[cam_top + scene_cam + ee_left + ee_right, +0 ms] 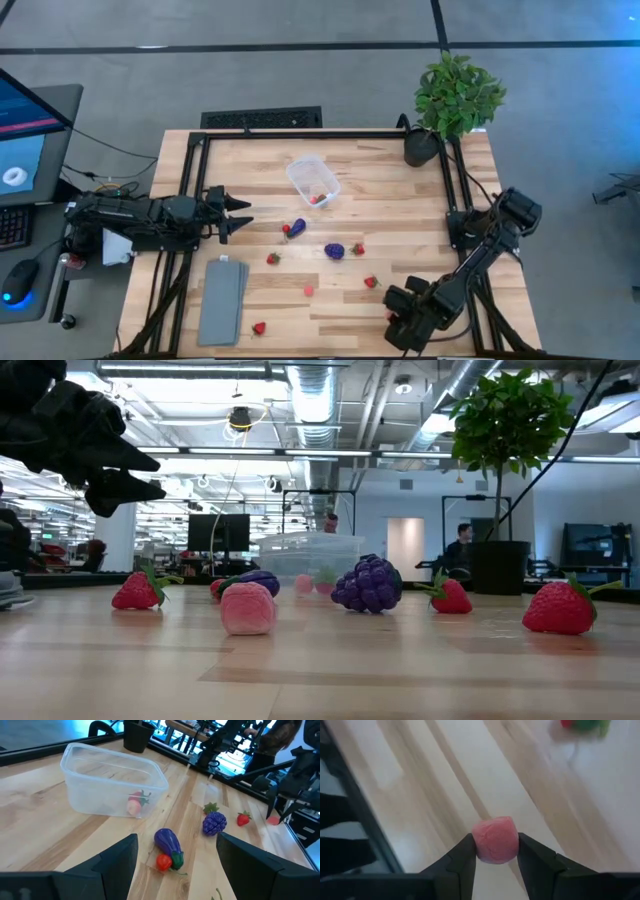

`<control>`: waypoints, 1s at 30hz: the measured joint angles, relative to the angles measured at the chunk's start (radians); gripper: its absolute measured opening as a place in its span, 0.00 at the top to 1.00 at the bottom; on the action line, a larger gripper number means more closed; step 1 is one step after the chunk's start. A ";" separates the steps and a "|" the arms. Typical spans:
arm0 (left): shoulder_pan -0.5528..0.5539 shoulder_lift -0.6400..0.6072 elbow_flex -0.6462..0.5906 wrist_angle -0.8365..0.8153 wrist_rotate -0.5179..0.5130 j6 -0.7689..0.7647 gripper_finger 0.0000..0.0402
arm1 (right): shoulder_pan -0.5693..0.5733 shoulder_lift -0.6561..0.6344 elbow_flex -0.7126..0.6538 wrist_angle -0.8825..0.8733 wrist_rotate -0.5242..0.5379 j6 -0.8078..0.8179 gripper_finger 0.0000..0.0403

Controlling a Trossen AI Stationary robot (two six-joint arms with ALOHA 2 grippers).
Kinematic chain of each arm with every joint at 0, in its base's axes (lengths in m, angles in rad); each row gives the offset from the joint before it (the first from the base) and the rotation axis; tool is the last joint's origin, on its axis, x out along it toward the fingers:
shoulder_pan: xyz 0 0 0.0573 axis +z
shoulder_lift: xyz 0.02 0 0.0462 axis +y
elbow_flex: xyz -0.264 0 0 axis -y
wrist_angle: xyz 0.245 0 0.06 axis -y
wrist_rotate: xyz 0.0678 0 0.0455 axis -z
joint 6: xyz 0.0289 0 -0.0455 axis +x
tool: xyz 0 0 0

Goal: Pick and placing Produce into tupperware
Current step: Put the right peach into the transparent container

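The clear tupperware [313, 180] stands on the table's far middle with a strawberry and a pink piece [136, 803] inside. A purple eggplant [297, 228], a grape cluster [334, 250], several strawberries [371, 282] and a pink piece [309, 291] lie loose on the wood. My right gripper [495, 857], near the front right corner, is shut on another small pink piece [495, 840]. My left gripper [240, 215] hovers open at the table's left, pointing toward the eggplant [167, 841]. My right gripper pinches the small pink piece by two opposite sides [481, 847] between its two fingertips. The fingers come steeply from above. Only a small part of the piece sticks out past the fingertips, and it appears to be lifted just off the wood.
A flat grey slab [222, 300] lies at the front left. A potted plant [455, 100] stands at the far right corner. A black frame rail [330, 134] runs along the table's far and side edges. A lone strawberry [259, 327] sits near the front edge.
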 joint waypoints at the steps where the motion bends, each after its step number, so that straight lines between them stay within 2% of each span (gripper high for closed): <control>1: 0.000 0.000 0.000 0.000 -0.001 0.000 0.35 | -0.008 -0.010 0.000 0.007 0.009 -0.011 0.61; 12: 0.000 0.000 0.000 0.000 -0.002 0.006 0.35 | -0.155 -0.163 0.000 0.032 0.101 -0.236 0.61; 21: 0.000 0.000 0.000 0.000 0.002 0.006 0.35 | -0.331 -0.264 0.000 0.189 0.102 -0.516 0.62; 30: 0.000 0.000 0.000 0.000 0.003 -0.015 0.35 | -0.502 -0.283 0.000 0.354 0.095 -0.781 0.61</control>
